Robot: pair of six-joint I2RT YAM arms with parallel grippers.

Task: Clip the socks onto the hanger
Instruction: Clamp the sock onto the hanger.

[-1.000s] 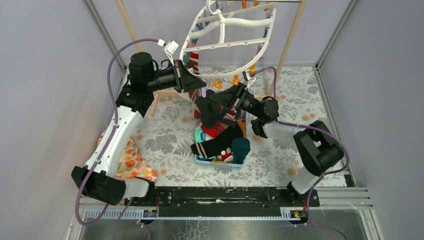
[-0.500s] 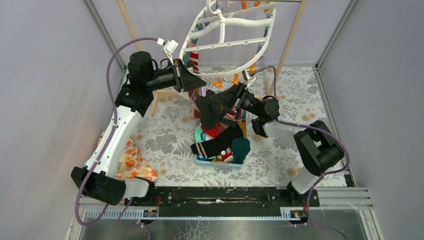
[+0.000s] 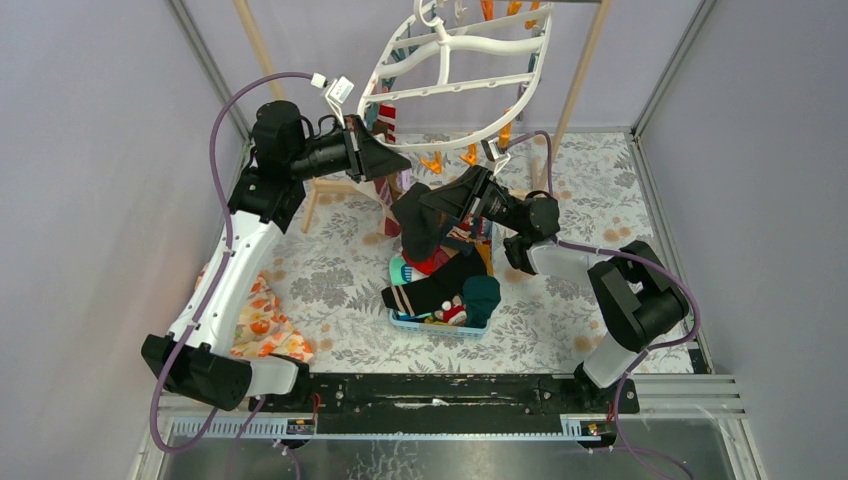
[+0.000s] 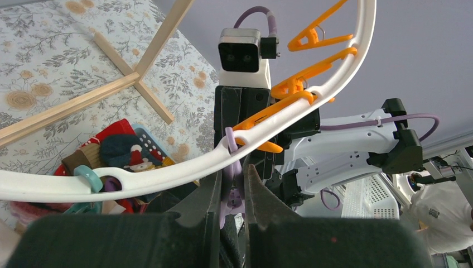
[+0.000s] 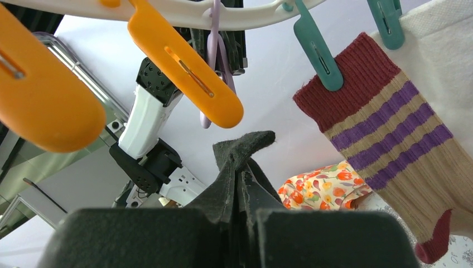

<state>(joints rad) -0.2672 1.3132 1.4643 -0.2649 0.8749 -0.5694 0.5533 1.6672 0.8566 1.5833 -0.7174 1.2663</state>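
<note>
The white hanger hangs tilted from the wooden frame. My left gripper reaches its near rim and, in the left wrist view, the gripper is shut on a purple peg hanging there. My right gripper is shut on a black sock. In the right wrist view it holds the sock's cuff just below that purple peg, apart from it. A tan sock with purple stripes hangs from a teal peg. A red-and-white striped sock also hangs.
A blue basket under the grippers holds several more socks. Orange pegs dangle from the rim beside the purple one. An orange floral cloth lies at the left. Wooden frame poles stand behind, with side walls close by.
The hanger's near rim and my left gripper have lifted very slightly. The right gripper with the black sock has hardly moved.
</note>
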